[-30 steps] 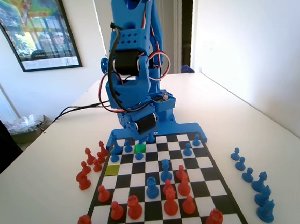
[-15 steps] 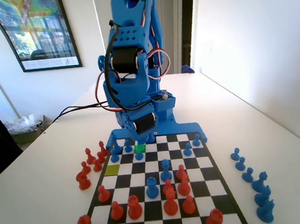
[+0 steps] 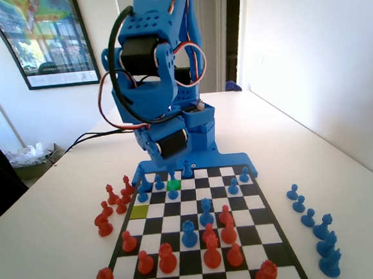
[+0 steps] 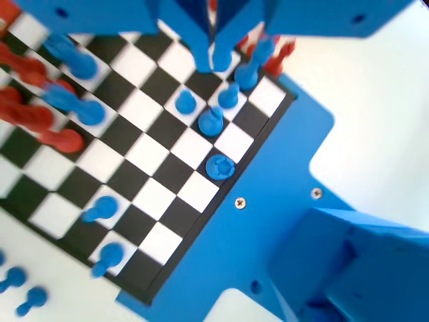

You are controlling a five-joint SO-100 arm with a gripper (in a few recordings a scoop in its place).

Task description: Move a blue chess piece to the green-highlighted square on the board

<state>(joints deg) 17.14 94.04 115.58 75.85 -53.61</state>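
Arm swung left, higher | gripper (image 4: 213,60) jaws together, empty | blue chess piece (image 3: 172,193) on green-highlighted square (image 3: 173,185) (below)

I read this as a room in a home or a small office, not a lab. Through the fixed view I see plain white walls, a framed colourful poster (image 3: 46,37) hanging behind the tabletop's (image 3: 316,142) far left corner, and a dark doorway (image 3: 233,32) beyond its far edge. Daylight washes the white tabletop. Black cables (image 3: 92,137) trail off its left edge, where crumpled plastic (image 3: 29,154) sits in a bin or box.
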